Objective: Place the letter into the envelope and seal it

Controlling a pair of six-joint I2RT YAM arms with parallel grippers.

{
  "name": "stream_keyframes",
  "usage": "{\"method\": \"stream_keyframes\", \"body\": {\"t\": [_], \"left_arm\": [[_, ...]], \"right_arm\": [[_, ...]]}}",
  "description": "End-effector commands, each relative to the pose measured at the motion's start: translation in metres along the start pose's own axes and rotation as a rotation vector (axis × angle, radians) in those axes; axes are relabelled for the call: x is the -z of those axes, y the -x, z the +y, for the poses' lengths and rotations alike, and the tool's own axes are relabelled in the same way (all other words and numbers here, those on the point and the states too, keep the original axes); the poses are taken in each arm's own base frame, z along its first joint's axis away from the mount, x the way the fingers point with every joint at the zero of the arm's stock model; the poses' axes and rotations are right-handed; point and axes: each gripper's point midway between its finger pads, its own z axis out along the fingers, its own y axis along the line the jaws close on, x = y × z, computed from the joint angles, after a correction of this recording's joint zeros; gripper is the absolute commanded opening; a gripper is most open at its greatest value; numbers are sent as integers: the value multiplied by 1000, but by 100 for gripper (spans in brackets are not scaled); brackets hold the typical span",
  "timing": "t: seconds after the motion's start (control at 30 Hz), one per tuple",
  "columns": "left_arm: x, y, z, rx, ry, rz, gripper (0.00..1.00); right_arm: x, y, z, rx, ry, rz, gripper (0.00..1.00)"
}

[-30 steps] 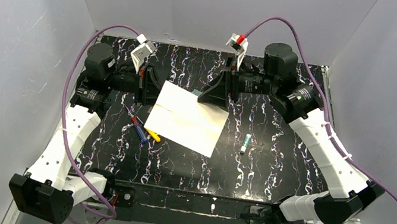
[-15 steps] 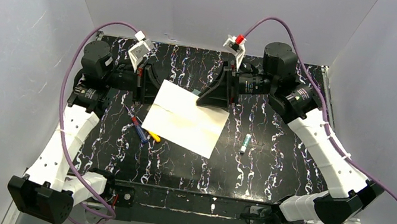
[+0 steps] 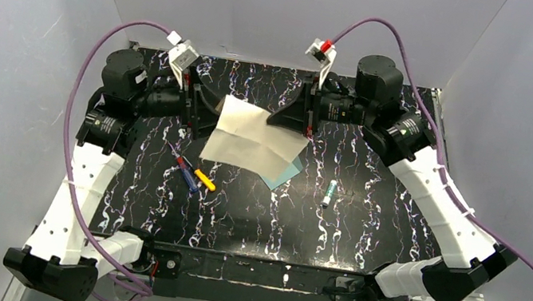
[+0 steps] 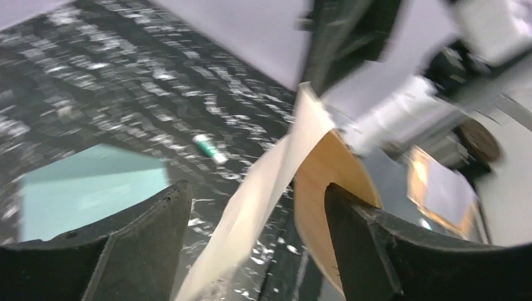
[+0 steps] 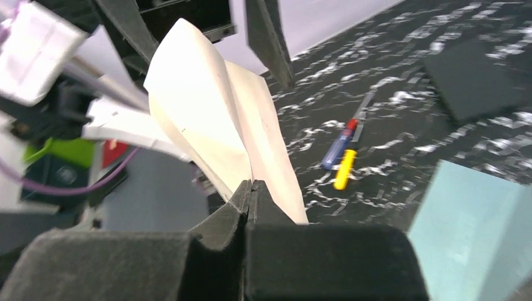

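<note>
The letter (image 3: 249, 136), already held up over the teal envelope (image 3: 283, 174) 1 second ago, is still held up, pinched by the clenched right gripper (image 3: 281, 120) and released by the spread left gripper (image 3: 209, 112), so the envelope is exposed for insertion.

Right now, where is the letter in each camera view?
Top external: the letter is above centre, partly covering the teal envelope.
Left wrist: the letter runs edge-on up the middle, between open jaws.
Right wrist: the letter rises upper left from shut jaws.
Shared landmark: the teal envelope: left wrist lower left, right wrist lower right.
</note>
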Motion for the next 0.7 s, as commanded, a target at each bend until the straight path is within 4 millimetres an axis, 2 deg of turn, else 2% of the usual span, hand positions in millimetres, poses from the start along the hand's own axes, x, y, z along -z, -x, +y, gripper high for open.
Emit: {"method": "stream_keyframes", "body": {"t": [0.0,0.07,0.1,0.17,0.2,0.3,0.43,0.53,0.6,0.67], "left_arm": [[41,-12,91,24,631,-9,81],[77,-17,126,62,925,-32,87],[94,-19,137,82,1047,-49,91],[114,-21,145,110,1174,-64,94],[116,-19,144,112,1180,-69,94],[92,-11,126,111,1018,-60,95],[56,8,84,52,722,-51,96],[30,21,45,-9,451,-53,96],[20,25,28,-25,328,-59,97],[12,26,22,-36,236,-67,98]], "right_arm": [[28,36,-32,90,-332,-160,1],[40,44,-47,97,-446,-211,1],[44,49,-52,97,-490,-234,1],[50,58,-58,92,-543,-273,1],[50,61,-59,91,-548,-286,1],[45,63,-62,87,-540,-280,1],[30,47,-60,99,-461,-188,1],[21,32,-49,119,-363,-124,1],[18,26,-37,131,-286,-100,1],[12,21,-18,130,-167,-79,1]]}}
